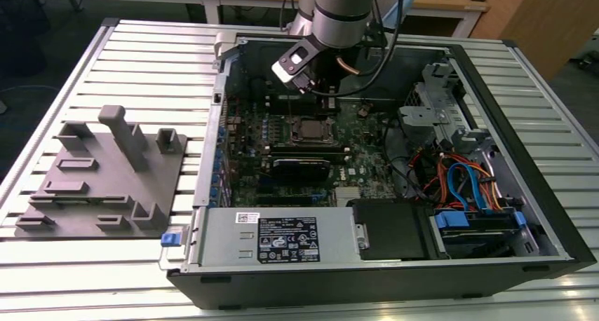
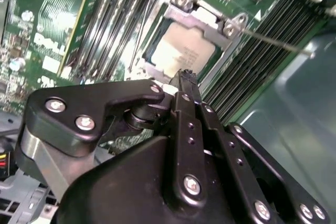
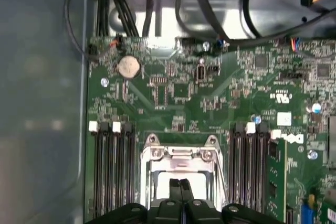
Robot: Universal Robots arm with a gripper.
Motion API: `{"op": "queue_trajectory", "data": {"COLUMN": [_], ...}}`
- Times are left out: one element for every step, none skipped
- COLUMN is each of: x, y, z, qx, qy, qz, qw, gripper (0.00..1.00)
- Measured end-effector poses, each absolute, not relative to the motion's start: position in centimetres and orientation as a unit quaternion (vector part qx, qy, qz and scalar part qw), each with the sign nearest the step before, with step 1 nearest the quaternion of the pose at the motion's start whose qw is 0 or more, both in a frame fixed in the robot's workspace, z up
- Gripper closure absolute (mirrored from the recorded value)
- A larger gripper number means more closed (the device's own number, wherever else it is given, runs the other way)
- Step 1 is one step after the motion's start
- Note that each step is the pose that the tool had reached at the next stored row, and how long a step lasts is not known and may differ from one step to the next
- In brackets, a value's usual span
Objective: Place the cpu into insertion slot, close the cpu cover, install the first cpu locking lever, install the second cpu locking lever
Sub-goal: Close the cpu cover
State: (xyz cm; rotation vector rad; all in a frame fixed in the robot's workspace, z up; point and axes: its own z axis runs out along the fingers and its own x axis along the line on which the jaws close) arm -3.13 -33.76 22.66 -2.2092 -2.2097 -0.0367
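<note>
The cpu lies flat in the insertion slot on the green motherboard, its silver-grey top showing. The cpu cover is down over it, framing the chip; in the first wrist view the cover sits between the memory slots. A thin locking lever juts out sideways from the socket's corner. My gripper hangs just above the socket's edge with its black fingers pressed together, nothing between them. The first wrist view shows the same shut tips of the gripper over the cover's cut-out.
The open computer case stands on a slatted table. Black memory slots flank the socket. Cables and a drive bay fill the exterior view's right. A grey parts fixture sits at the exterior view's left.
</note>
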Motion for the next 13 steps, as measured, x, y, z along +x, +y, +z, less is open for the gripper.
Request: {"op": "queue_trajectory", "data": {"x": [-3.3, -3.4, -3.4, -3.4, -3.4, -3.4, -3.5, -3.6, -3.6, -3.7, -3.8, -3.9, -4.1], "y": [-33.8, -33.8, -33.8, -33.8, -33.8, -33.8, -33.8, -33.8, -33.8, -33.8, -33.9, -33.9, -33.9], "z": [22.6, 22.6, 22.5, 22.5, 22.5, 22.4, 22.3, 22.1, 22.0, 21.9, 21.8, 21.7, 21.6], "qx": [-0.707, -0.707, -0.707, -0.707, -0.707, -0.707, -0.707, -0.706, -0.706, -0.705, -0.704, -0.704, -0.703], "qy": [-0.707, -0.707, -0.707, -0.707, -0.707, -0.707, -0.707, -0.707, -0.708, -0.709, -0.71, -0.71, -0.711], "qz": [-0.011, -0.01, -0.008, -0.004, -0.002, 0.0, 0.0, 0.0, 0.0, 0.0, 0.0, 0.0, 0.0], "qw": [0.009, 0.01, 0.012, 0.016, 0.018, 0.02, 0.02, 0.02, 0.02, 0.02, 0.02, 0.02, 0.02], "gripper": [0.9, 0.9, 0.9, 0.9, 0.9, 0.9, 0.9, 0.9, 0.9, 0.9, 0.9, 0.9, 0.9]}}
